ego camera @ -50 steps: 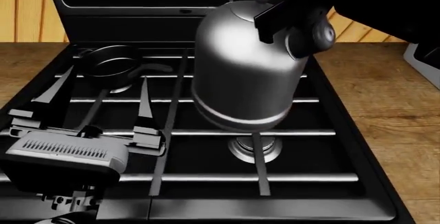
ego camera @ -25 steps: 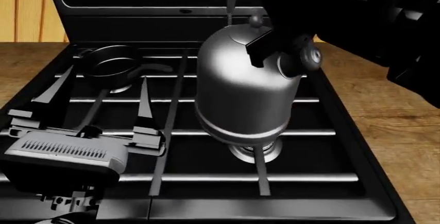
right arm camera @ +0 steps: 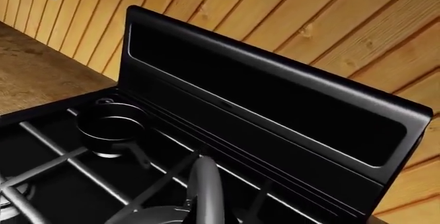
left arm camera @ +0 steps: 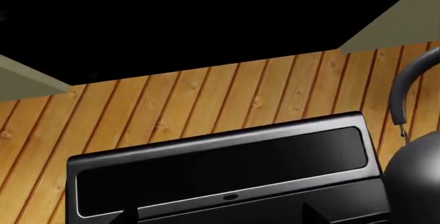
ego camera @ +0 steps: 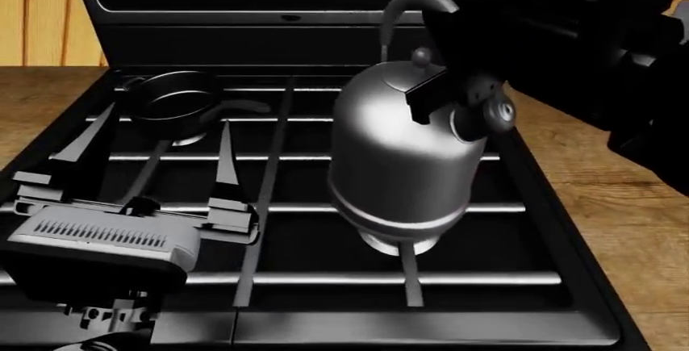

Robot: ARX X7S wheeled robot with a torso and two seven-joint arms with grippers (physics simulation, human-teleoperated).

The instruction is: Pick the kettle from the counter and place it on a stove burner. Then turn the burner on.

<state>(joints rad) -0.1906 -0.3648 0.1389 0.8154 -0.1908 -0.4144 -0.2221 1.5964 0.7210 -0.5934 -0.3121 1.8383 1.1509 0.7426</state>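
The kettle [ego camera: 401,165] hangs tilted over the near right stove burner [ego camera: 401,244], its base just above or perhaps already touching the silver ring; I cannot tell which from here. The right gripper [ego camera: 457,97] is clamped around the kettle's handle above the lid, its dark arm reaching in from the far right. The left gripper [ego camera: 135,202] rests low over the near left grate bars with its fingers spread wide and nothing between them. What worries me is that lean: if the grip lets go while the kettle sits crooked, it could rock on the grate bars and topple, or settle off-centre from the burner. A release from even slightly too high could make it bounce and slide. There is also a small black saucepan [ego camera: 173,105] on the far left burner, well apart from the kettle, so a collision seems unlikely. By my count: one kettle, one saucepan, two grippers, and only one burner plainly visible, the others hidden or in shadow.
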